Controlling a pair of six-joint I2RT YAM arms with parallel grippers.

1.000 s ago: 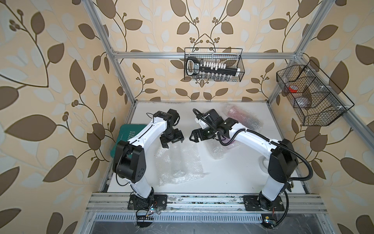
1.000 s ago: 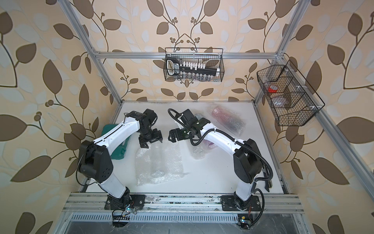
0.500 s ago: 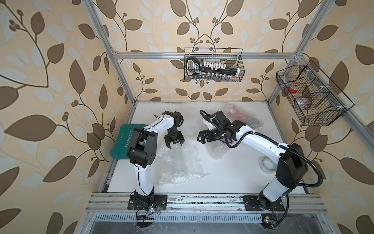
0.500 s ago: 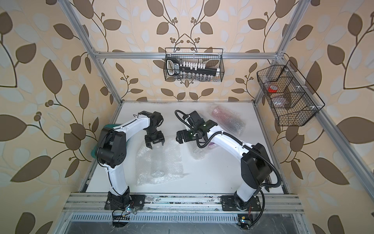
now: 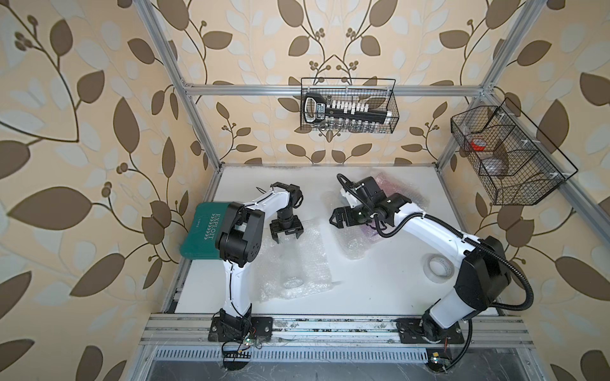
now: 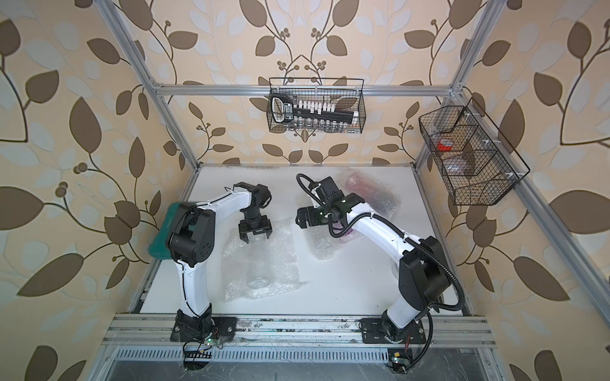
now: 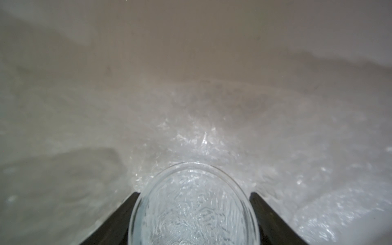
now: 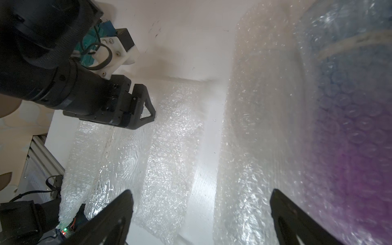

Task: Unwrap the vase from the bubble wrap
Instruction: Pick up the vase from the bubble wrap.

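A clear glass vase (image 5: 290, 264) (image 6: 255, 267) lies on its side on a spread sheet of bubble wrap (image 5: 313, 260) (image 6: 282, 260) near the table's front left. My left gripper (image 5: 286, 238) (image 6: 255, 239) points down at the vase's far end. In the left wrist view the round glass base (image 7: 195, 212) fills the gap of the left gripper (image 7: 194, 194), one dark finger close against each side. Whether they press on it does not show. My right gripper (image 5: 333, 219) (image 8: 201, 191) hangs open over the edge of another wrapped bundle, beside that sheet (image 8: 169, 137).
A second bubble-wrapped bundle with a purple thing inside (image 5: 355, 245) (image 8: 339, 148) lies under my right arm. A pinkish wrapped bundle (image 5: 394, 189) lies at the back. A tape roll (image 5: 439, 267) sits front right, a green case (image 5: 204, 231) at the left edge. Wire baskets (image 5: 348, 105) (image 5: 505, 155) hang on the walls.
My left gripper has come forward and down over the vase's far end, its elbow swinging up. My right gripper has drawn back to the right, still open.
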